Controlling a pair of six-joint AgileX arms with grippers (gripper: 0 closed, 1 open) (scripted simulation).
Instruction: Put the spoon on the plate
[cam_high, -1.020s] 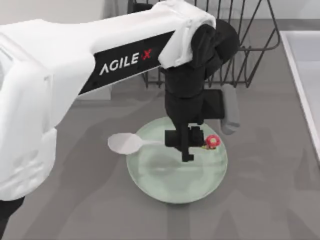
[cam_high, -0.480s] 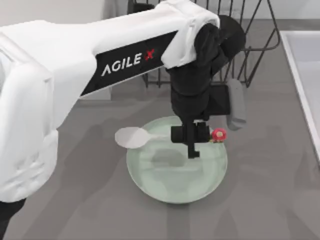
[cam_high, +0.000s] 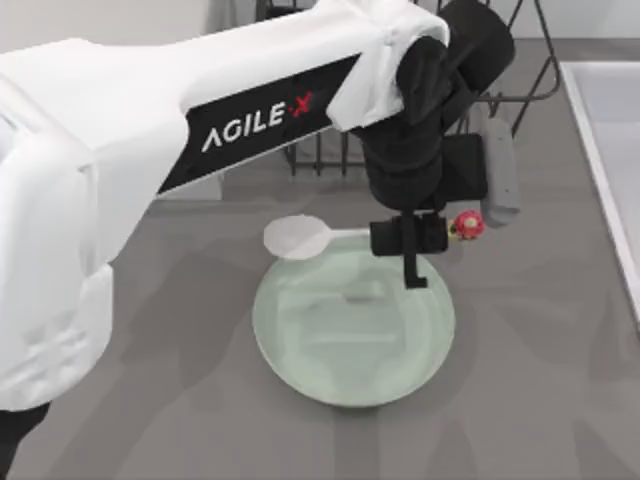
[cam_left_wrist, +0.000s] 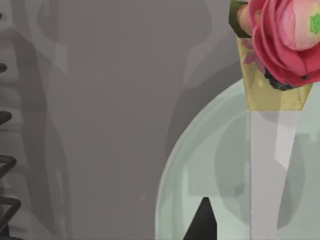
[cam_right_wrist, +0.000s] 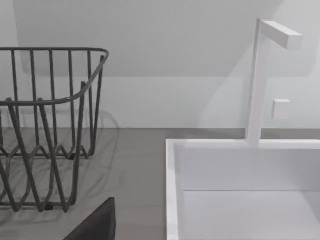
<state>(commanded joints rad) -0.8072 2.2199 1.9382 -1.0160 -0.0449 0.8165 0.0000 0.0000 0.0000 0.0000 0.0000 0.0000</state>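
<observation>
**Spoon held above the plate's far rim, not yet set down**

Take the plate (cam_high: 352, 320) as your landmark: it lies on the grey table (cam_high: 540, 400), nearest to you in the top view. You are in the carrying step. The spoon (cam_high: 330, 236) hangs crosswise over the plate's far edge, its oval bowl past the rim on the left, its red-pink flower end past the rim on the right. In the left wrist view the handle (cam_left_wrist: 267, 170) runs over the mint-green surface, and a shadow beneath it suggests that it is clear of the plate.

Your left gripper (cam_high: 408, 238) has its fingers drawn in close on the slim handle, near the flower end.

Next, I judge, you need to bring the spoon toward the plate's middle, lower it, then let the fingers part.

Beyond the plate stands the wire rack (cam_high: 480, 90); to its right, the white sink (cam_right_wrist: 240, 190). The right gripper I cannot judge.
</observation>
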